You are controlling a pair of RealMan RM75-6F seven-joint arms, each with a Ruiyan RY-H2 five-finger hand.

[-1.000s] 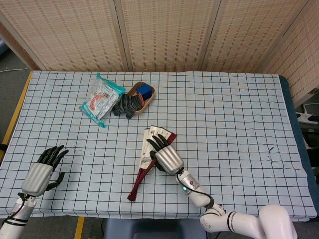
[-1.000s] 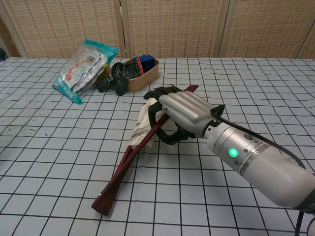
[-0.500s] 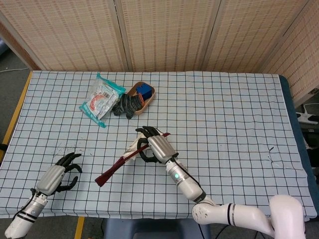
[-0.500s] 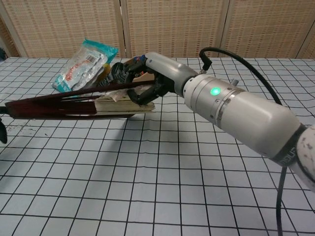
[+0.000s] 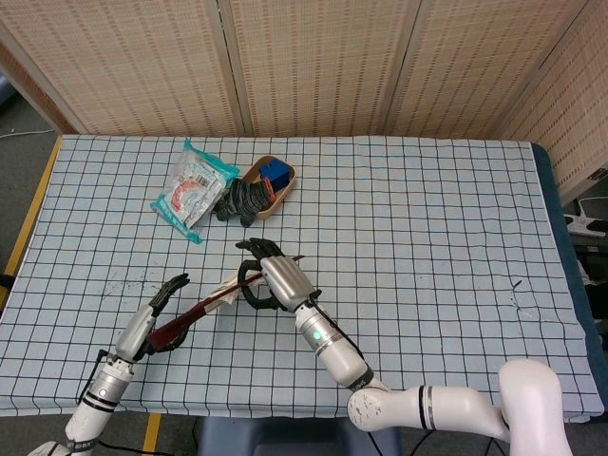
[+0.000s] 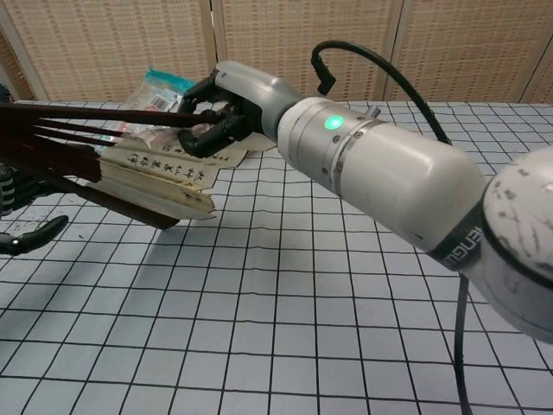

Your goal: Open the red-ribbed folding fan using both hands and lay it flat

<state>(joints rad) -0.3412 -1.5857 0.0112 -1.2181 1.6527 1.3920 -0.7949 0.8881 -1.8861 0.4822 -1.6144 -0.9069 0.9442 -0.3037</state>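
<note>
The fan [image 5: 217,300] hangs above the tabletop's [image 5: 427,237] front-left part, partly spread. The right hand [image 5: 271,281] clamps its paper end; the left hand [image 5: 157,318] grips its rib end. A packet [image 5: 193,188] and tray [image 5: 275,180] lie at the back, left of the middle.

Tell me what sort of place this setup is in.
Probably an indoor lab or test room, not a home: a table under a blue-checked grid cloth, woven reed screens as a backdrop, and a few loose props, such as a snack packet beside a small wooden tray.
</note>
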